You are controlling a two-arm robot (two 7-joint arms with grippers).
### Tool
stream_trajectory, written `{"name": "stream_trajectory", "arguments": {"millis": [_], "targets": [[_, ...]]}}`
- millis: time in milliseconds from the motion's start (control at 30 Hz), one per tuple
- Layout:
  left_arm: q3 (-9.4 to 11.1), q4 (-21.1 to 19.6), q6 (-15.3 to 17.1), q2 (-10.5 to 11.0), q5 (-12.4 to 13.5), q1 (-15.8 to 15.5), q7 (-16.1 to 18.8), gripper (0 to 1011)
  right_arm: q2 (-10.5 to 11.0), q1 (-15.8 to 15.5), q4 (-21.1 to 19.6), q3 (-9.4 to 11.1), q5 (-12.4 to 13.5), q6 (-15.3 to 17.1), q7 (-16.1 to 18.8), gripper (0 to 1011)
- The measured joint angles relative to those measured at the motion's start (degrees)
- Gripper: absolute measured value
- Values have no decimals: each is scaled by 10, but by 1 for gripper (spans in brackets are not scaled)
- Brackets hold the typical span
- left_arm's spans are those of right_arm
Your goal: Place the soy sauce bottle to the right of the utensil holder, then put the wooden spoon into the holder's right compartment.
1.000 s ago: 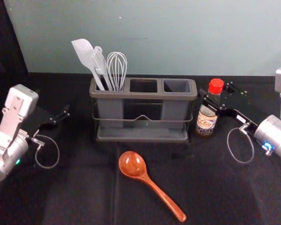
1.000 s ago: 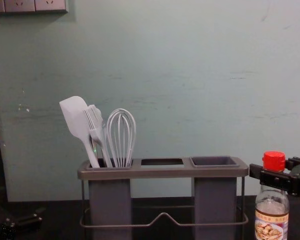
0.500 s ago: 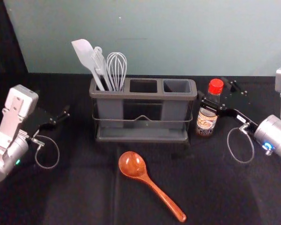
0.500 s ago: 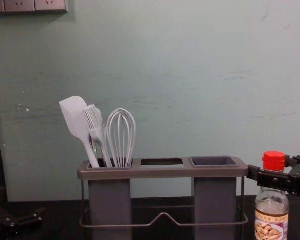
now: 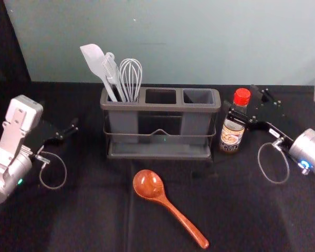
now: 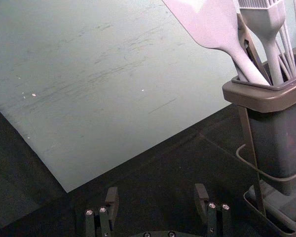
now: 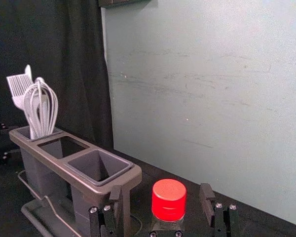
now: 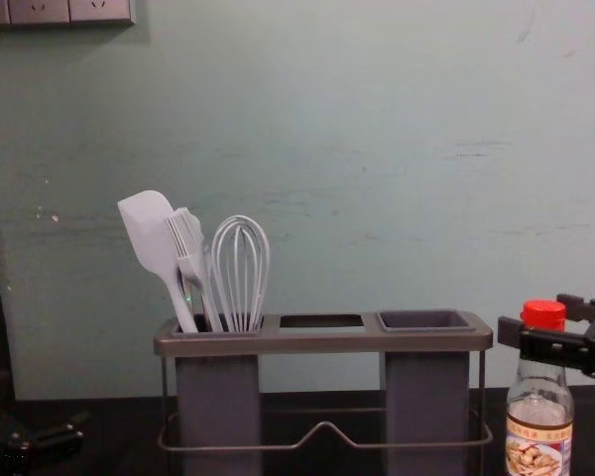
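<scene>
- My R hand (image 5: 242, 103): spread, astride soy btl (image 5: 231, 135).
- Btl: upright, just R of holder (image 5: 157, 106).
- Spoon (image 5: 168, 203): on desk (image 5: 89, 215), front of holder.
- My L hand (image 5: 59, 116): spread, parked L.

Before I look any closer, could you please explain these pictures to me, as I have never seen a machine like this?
This is a two-armed robot. The head view looks down on the work, the chest view looks across from lower down, and each wrist view comes from a camera on that arm.

On the black-covered table stands a utensil holder with a spatula, a brush and a whisk in its left compartment. A wooden spoon lies in front, and a soy sauce bottle stands upright to the right.

Nothing is held: the right gripper is open around the bottle's upper part, and the left gripper is open and empty, left of the holder.
</scene>
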Motion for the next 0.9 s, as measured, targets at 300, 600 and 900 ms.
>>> {"name": "stream_trajectory", "arguments": {"millis": [300,600,900], "targets": [[0,0,0,0,0,0,0,1005,26,-49,-76,24,15,10,-11,1002],[0,0,0,0,0,0,0,1005,66,-125,-179,57,39,21,-15,1002],[0,0,0,0,0,0,0,1005,118,-193,-275,63,51,53,1,1002]]}}
